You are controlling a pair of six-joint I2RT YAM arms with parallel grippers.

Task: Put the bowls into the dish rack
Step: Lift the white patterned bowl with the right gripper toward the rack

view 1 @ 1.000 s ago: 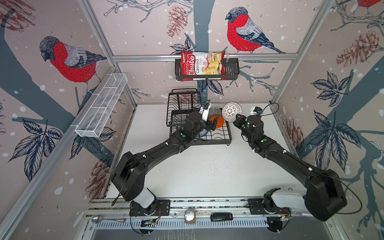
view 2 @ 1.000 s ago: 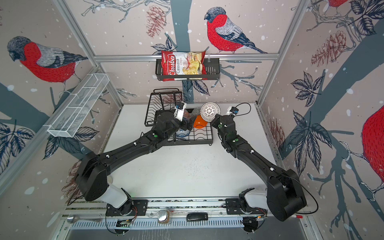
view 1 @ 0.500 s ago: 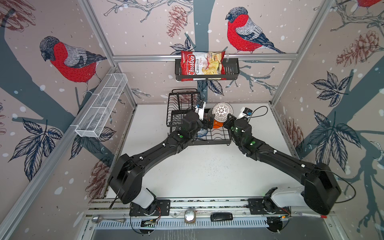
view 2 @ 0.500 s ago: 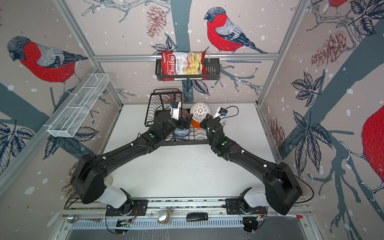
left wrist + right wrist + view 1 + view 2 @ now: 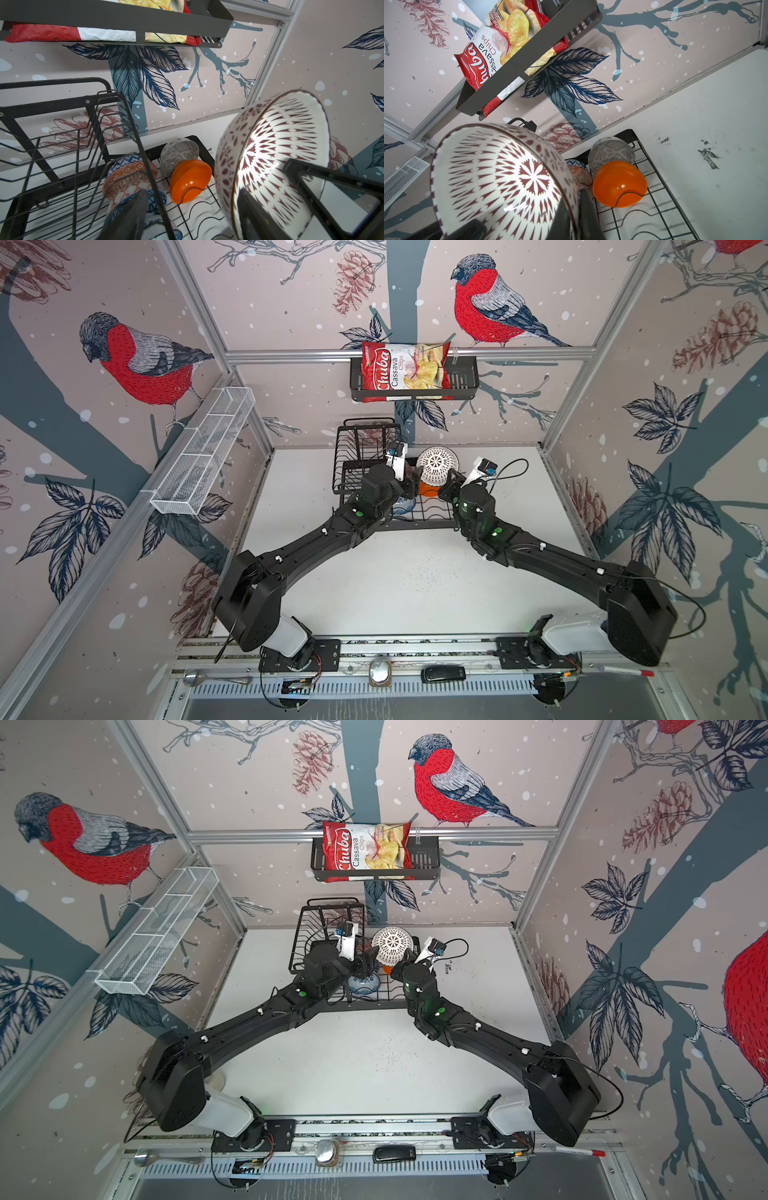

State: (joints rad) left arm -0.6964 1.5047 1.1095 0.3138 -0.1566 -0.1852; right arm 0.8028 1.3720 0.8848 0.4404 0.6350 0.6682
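Note:
My right gripper is shut on the rim of the white lattice-patterned bowl, holding it on edge above the dish rack. In both top views the bowl hangs between the two wrists. My left gripper is open, with one finger inside the bowl and the other outside its wall, apart from it. In the rack's base tray lie the plain orange bowl, the grey-white bowl, the orange-white bowl against a blue triangle-patterned one, and a blue-white floral bowl.
The rack's raised upper tier stands at its left, close beside my left wrist. A black basket with a chips bag hangs on the back wall above the rack. A white mesh shelf runs along the left wall.
The right arm has carried the lattice bowl leftward over the rack, up to the left gripper. The left gripper's jaws have narrowed, and one finger now sits inside the bowl.

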